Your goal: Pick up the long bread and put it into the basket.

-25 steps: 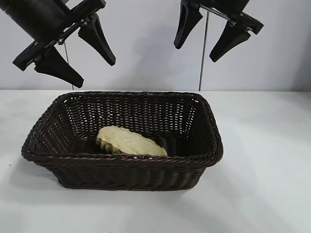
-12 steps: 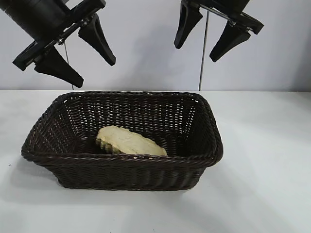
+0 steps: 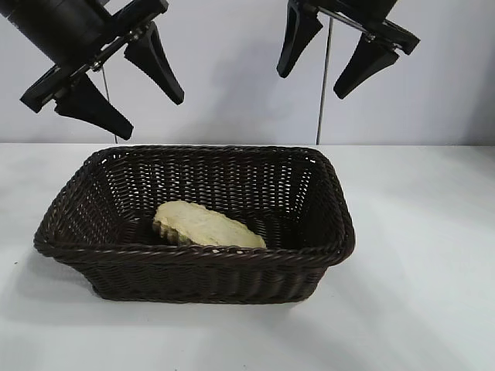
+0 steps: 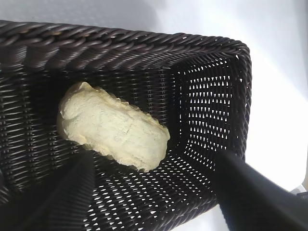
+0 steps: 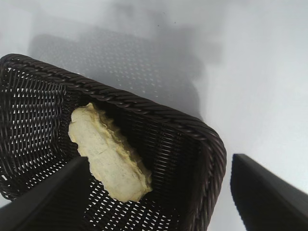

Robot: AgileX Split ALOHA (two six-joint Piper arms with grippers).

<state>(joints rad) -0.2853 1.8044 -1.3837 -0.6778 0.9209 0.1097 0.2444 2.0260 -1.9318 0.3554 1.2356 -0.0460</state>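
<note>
Bread: the oblong pale golden loaf lies pale side up on the floor of the basket, near its front wall.
Basket: the large dark brown woven wicker basket sits on the white table.
Left gripper: high above the basket's left end, angled downward, fingers spread, empty.
Right gripper: high above the right end, pointing down, fingers spread, empty.

light: bright, even, from overhead | shadows: soft grey patch on the table beside the basket | glare: white table washes out in wrist views | blur: near jaws out of focus
</note>
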